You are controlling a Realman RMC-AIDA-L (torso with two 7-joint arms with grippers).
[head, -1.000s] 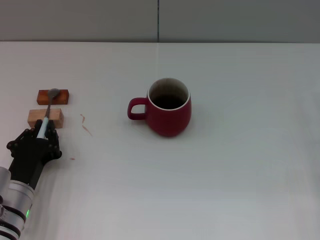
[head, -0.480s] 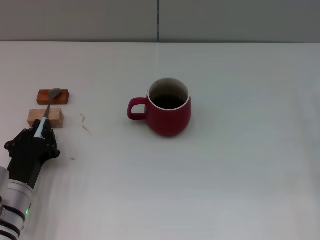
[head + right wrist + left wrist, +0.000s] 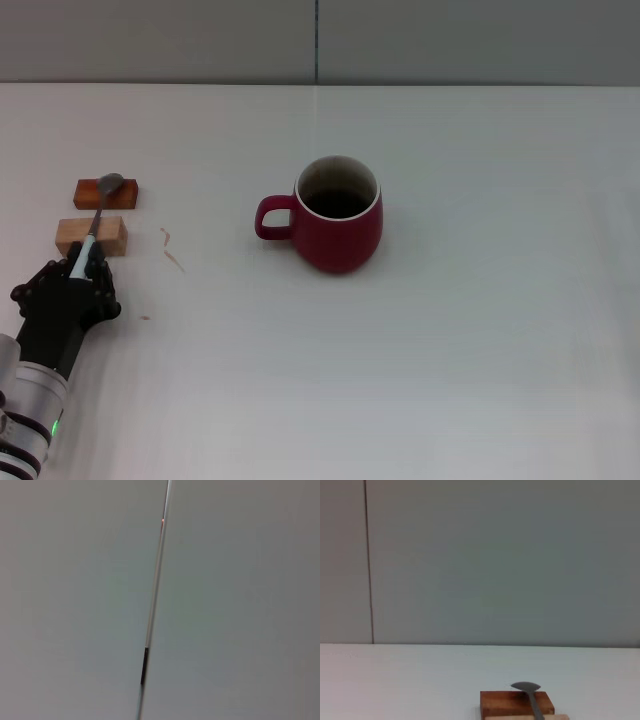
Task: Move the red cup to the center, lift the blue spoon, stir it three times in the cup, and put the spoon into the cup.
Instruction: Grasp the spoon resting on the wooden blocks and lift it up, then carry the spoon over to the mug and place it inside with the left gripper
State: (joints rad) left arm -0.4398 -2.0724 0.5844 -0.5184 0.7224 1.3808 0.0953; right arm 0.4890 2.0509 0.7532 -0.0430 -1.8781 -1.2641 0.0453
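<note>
The red cup point(image 3: 338, 225) stands upright near the middle of the table, its handle pointing to the robot's left and its inside dark. The blue spoon point(image 3: 97, 215) lies across two wooden blocks at the far left, its grey bowl on the farther block. My left gripper point(image 3: 81, 264) is shut on the pale blue handle end, just in front of the nearer block. The left wrist view shows the spoon's bowl point(image 3: 526, 686) on the farther block. The right gripper is out of view; its wrist view shows only a grey wall.
A red-brown block point(image 3: 88, 194) and a pale wooden block point(image 3: 112, 237) hold up the spoon at the left; the red-brown block also shows in the left wrist view point(image 3: 500, 703). A small reddish mark point(image 3: 172, 250) lies on the white table point(image 3: 450, 350) to their right.
My left gripper has stayed almost in place, and the spoon's handle end has stayed with it. The cup has not moved.
</note>
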